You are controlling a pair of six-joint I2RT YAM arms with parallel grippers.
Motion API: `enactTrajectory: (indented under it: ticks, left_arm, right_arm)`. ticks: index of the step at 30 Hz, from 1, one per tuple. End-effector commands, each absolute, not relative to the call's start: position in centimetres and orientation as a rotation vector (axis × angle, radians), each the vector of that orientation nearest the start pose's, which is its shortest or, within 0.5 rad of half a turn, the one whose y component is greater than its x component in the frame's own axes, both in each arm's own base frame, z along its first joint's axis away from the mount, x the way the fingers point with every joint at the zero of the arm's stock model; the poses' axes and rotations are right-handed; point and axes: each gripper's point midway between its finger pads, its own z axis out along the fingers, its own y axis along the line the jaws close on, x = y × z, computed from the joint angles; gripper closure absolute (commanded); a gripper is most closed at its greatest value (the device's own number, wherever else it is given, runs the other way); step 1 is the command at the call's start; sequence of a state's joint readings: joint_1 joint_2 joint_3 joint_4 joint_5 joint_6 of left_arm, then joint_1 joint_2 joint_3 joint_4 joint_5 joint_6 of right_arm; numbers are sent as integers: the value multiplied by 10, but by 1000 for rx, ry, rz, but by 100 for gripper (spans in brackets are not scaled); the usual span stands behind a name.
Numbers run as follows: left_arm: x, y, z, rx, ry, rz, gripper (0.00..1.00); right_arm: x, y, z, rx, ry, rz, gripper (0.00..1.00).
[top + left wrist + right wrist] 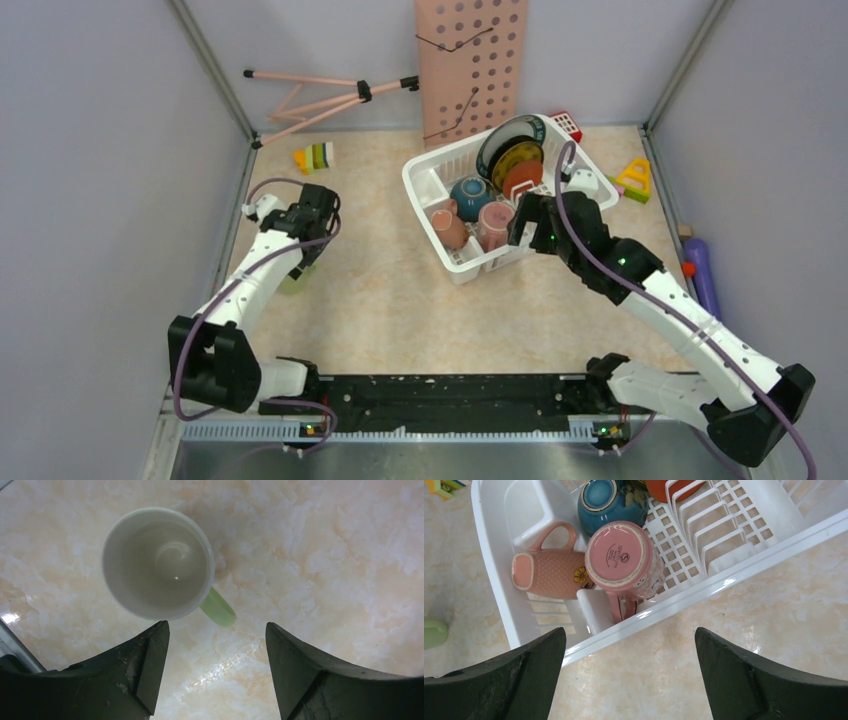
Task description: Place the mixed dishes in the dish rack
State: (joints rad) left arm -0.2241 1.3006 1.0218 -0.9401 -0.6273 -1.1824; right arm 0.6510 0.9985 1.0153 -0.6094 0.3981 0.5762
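**Green mug out on the table, other dishes in the rack**

From overhead I see the dish rack [425,185] at about 1 o'clock on the table [400,300]. In its far half stand the white plate with the dark rim [506,133], the yellowish plate [516,160] and the red plate [522,178]. The teal bowl [611,502] sits bottom up, at 12 o'clock from the two pink cups. One pink cup [619,555] is upside down; the other pink cup [549,572] lies on its side just at its 9 o'clock, touching it.

My right gripper [629,632] hangs over the rack's near rim with its jaws wide apart and nothing between them.

The light green mug [157,562] stands upright on the table at roughly 9 o'clock, well apart from the rack. My left gripper [215,627] hovers above it, jaws spread and empty. In the wrist view the mug sits at 11 o'clock from the gap, with its handle pointing to 5 o'clock.
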Motion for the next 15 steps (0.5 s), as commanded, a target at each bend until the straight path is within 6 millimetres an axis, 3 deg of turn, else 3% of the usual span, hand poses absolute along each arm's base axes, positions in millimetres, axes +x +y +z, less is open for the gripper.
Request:
enactTrajectory:
  ticks: [1,7,15]
  left_arm:
    - [299,19,153,-1104,2105,360,25]
    - [308,39,143,-1168,2097,400,29]
    - [322,37,99,-1146,2226,413,31]
  right_arm:
    - [273,147,252,151,2061,339,2]
    - [272,148,253,147,2061,346,2]
    - [268,143,253,160,2059,343,2]
